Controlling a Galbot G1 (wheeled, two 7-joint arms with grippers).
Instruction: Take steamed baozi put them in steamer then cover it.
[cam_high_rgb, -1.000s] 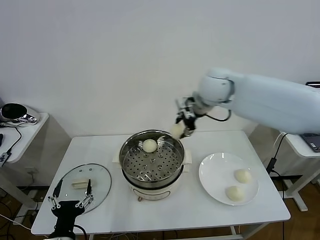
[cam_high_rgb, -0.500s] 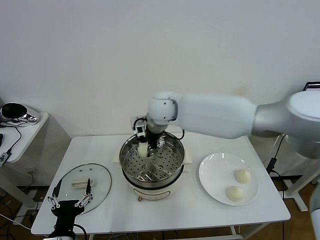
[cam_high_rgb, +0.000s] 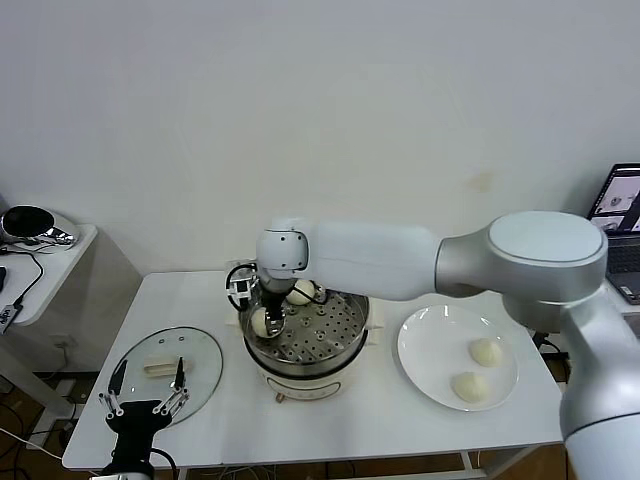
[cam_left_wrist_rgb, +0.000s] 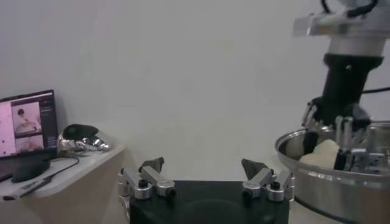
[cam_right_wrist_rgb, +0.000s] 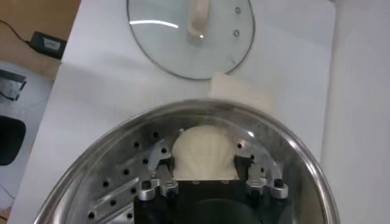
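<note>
Swung across into the steamer (cam_high_rgb: 306, 335), right tool (cam_high_rgb: 262, 318) releasing second baozi (cam_high_rgb: 260, 321) near its left wall.

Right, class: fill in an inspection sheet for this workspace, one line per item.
Surface: white table.
Job's things: steamer holds one baozi at the back; two baozi on the plate; cover lies flat on the table.
Clutter: nothing seen.
Grippers: right gripper opening around a baozi inside the steamer; left gripper open, idle over the cover's near edge.
Cables: on the side table.
Surroundings: white wall, laptop.
</note>
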